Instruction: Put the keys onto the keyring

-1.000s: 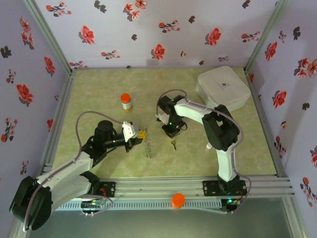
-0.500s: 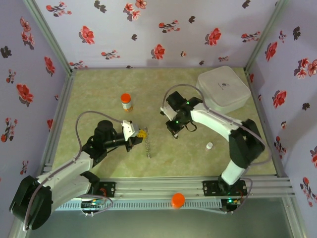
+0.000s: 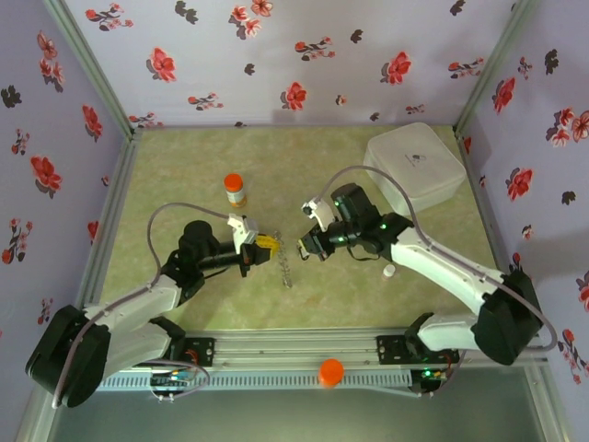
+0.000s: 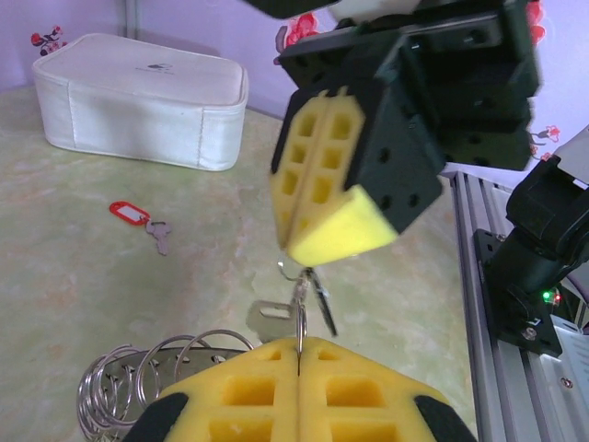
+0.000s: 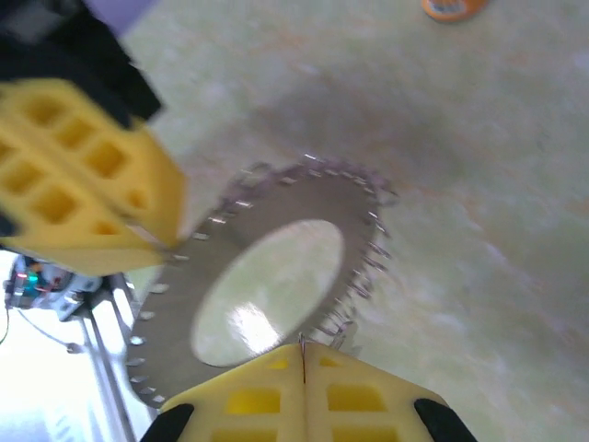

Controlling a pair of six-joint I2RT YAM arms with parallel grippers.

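My left gripper [image 3: 264, 244] is shut on one wire loop of the keyring [image 5: 267, 276] [image 3: 285, 267], a large flat grey ring with silvery loops along its rim. The ring hangs edge-on between the two grippers. My right gripper [image 3: 304, 247] is shut on the small wire ring of a silvery key [image 4: 271, 319]. That key and its dark tag [image 4: 322, 302] dangle just below the right pads, still short of the held loop. The second key, with a red tag [image 4: 129, 213], lies on the table beyond.
A white case [image 3: 414, 164] sits at the back right. An orange-capped bottle [image 3: 235, 189] stands behind the left gripper. A small white cap [image 3: 390, 271] lies under the right arm. The frame rail [image 3: 304, 341] runs along the near edge.
The right gripper lifted the dark-tagged key off the table and swung left to meet the left gripper. The left gripper shifted slightly right with the keyring.
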